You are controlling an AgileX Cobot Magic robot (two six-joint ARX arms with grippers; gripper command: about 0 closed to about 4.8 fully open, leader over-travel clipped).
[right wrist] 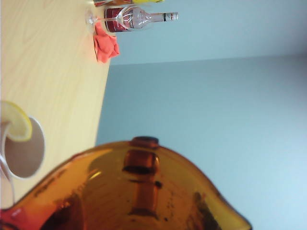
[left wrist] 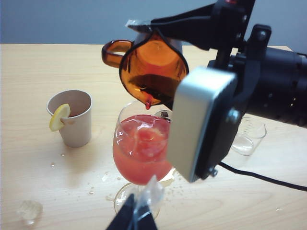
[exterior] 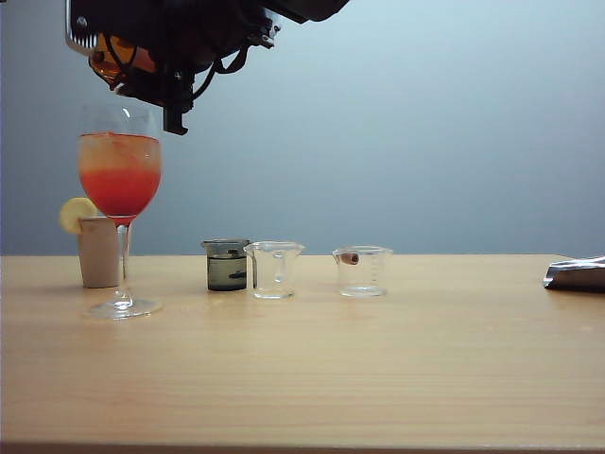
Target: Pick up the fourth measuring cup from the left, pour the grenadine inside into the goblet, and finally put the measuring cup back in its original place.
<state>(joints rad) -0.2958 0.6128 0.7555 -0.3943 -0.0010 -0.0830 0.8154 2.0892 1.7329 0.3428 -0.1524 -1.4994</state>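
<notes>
We have our right gripper (left wrist: 158, 26) clamped on the fourth measuring cup (left wrist: 152, 72), tipped over the goblet (left wrist: 141, 155) far left (grenadine (left wrist: 148, 102) dripping); returning it remains. Left gripper (left wrist: 134, 218): fully shut, empty.

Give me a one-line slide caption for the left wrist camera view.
Right gripper tips the amber measuring cup, dripping grenadine into the goblet.

We can read no text here: the label on the bottle (right wrist: 136, 19) is too small to make out, and the graduation marks on the clear cup (exterior: 363, 271) at the table's right show as faint lines only.
</notes>
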